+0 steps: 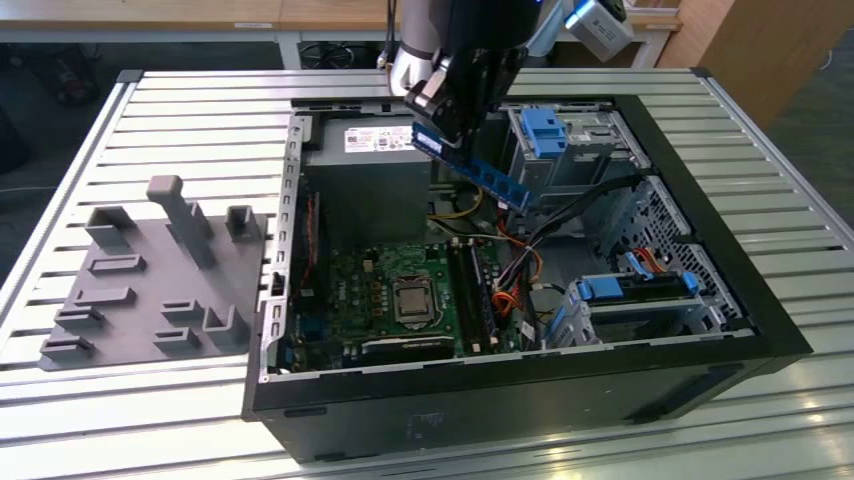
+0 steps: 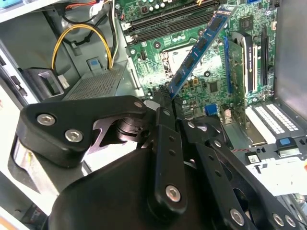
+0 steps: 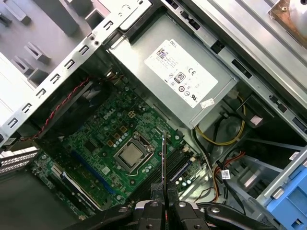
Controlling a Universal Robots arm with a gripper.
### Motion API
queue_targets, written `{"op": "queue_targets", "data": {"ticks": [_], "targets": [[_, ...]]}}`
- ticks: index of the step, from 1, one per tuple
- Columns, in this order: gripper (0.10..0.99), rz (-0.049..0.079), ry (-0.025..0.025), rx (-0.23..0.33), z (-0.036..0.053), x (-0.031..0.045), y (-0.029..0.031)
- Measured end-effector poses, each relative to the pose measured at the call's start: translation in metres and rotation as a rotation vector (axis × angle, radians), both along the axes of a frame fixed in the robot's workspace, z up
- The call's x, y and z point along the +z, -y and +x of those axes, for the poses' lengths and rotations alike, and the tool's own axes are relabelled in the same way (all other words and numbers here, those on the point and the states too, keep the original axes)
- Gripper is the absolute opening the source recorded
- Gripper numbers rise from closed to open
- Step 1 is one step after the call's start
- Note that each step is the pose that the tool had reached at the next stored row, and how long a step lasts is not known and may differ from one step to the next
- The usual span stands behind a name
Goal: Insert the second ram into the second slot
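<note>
The second ram (image 1: 477, 170) is a long blue stick that hangs tilted above the open computer case (image 1: 694, 240), over its back half. My gripper (image 1: 441, 122) is shut on the stick between its middle and its upper end. In the second wrist view the ram (image 2: 199, 48) reaches from the fingers (image 2: 163, 120) out over the green motherboard (image 2: 216, 86). In the first wrist view it shows edge-on as a thin dark line (image 3: 164, 160) above the gripper (image 3: 165, 201). The long dark memory slots (image 1: 470, 290) lie beside the processor socket (image 1: 411, 298), well below the stick. I cannot tell which slot is the second.
A grey power supply (image 1: 374, 170) fills the case's back left corner. Blue drive cages (image 1: 547, 130) (image 1: 638, 290) and loose cables (image 1: 561, 215) crowd the exterior view's right side. A grey parts holder (image 1: 147, 280) sits on the slatted table (image 1: 200, 110) left of the case.
</note>
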State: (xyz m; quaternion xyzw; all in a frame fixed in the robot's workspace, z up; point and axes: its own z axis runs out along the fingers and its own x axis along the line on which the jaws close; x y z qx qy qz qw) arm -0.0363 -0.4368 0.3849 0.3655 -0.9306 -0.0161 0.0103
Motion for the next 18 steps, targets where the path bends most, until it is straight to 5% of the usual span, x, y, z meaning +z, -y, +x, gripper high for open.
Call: {"op": "queue_targets", "data": {"ticks": [18], "targets": [[0.137,0.000,0.0000,-0.060,0.0000,0.0000,0.0000]]}}
